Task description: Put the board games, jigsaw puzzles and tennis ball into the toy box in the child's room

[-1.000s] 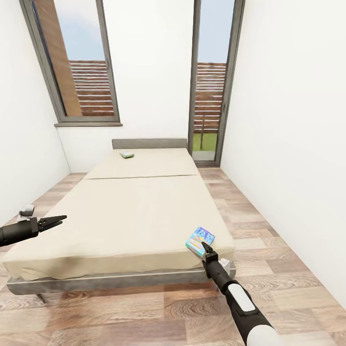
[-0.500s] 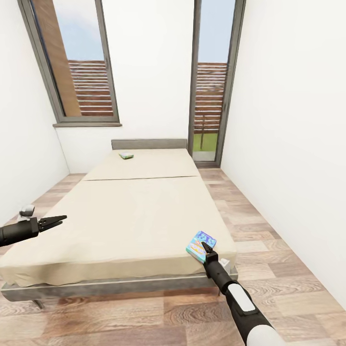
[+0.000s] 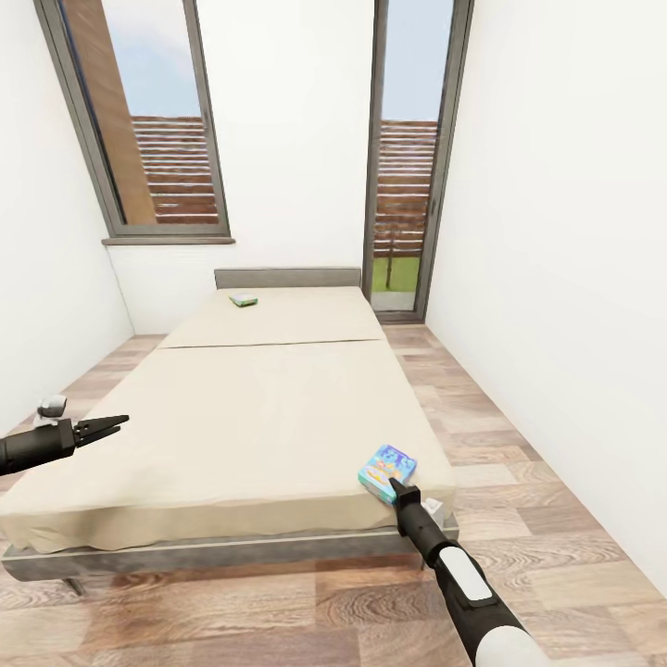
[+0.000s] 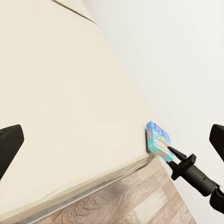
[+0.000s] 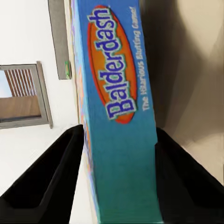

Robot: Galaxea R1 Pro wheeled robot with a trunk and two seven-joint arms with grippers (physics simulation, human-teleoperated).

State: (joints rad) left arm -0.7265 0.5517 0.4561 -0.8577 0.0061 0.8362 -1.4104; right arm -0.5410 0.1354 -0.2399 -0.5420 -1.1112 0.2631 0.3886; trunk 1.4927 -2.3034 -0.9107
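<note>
A blue "Balderdash" board game [image 3: 385, 466] stands tilted at the bed's near right corner, and my right gripper [image 3: 396, 484] is shut on it. In the right wrist view the box [image 5: 119, 116] sits between the two black fingers [image 5: 56, 177], which press on both of its sides. The left wrist view shows the same box [image 4: 157, 140] with the right gripper [image 4: 173, 151] on it. A small green board game [image 3: 244, 298] lies flat near the headboard. My left gripper [image 3: 119, 423] hovers open and empty over the bed's near left edge.
The beige bed [image 3: 259, 408] takes up the middle of a narrow room. White walls run close along both sides. A strip of wooden floor [image 3: 519, 482] runs along the right of the bed towards a glass door [image 3: 408, 185]. A window [image 3: 148, 120] is at the back left.
The whole view shifted slightly a second ago, so the camera moved. Both arms and the held blue box have kept their places since.
</note>
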